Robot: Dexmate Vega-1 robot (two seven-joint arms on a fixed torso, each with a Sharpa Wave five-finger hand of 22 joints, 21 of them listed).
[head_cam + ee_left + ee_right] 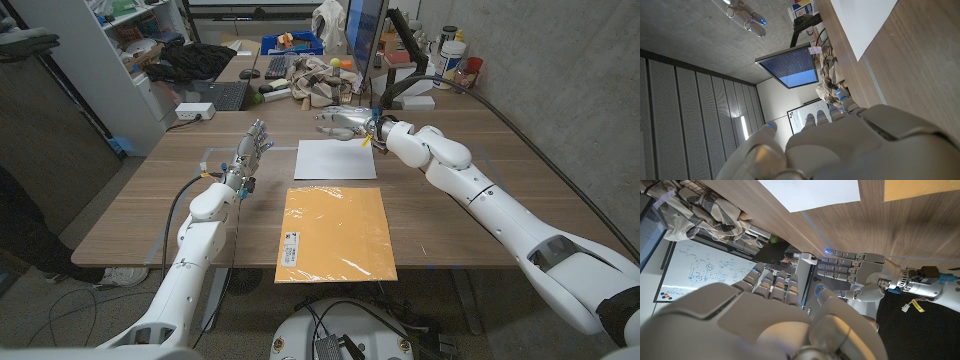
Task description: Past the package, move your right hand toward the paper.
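Hovering right hand (341, 124) near paper (336, 158) far edge; fingertips indistinct.

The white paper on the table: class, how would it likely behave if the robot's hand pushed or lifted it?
The white paper lies fully flat on the wooden table, so it is probably thin, light and floppy. Pushed, it would likely slide or buckle. With no raised edge showing, the right hand may struggle to lift it.

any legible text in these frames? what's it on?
None legible.
Package label: print too small.
Whiteboard: handwriting and diagrams, blurred.
Monitor: lines of text, too small.
Paper: blank.
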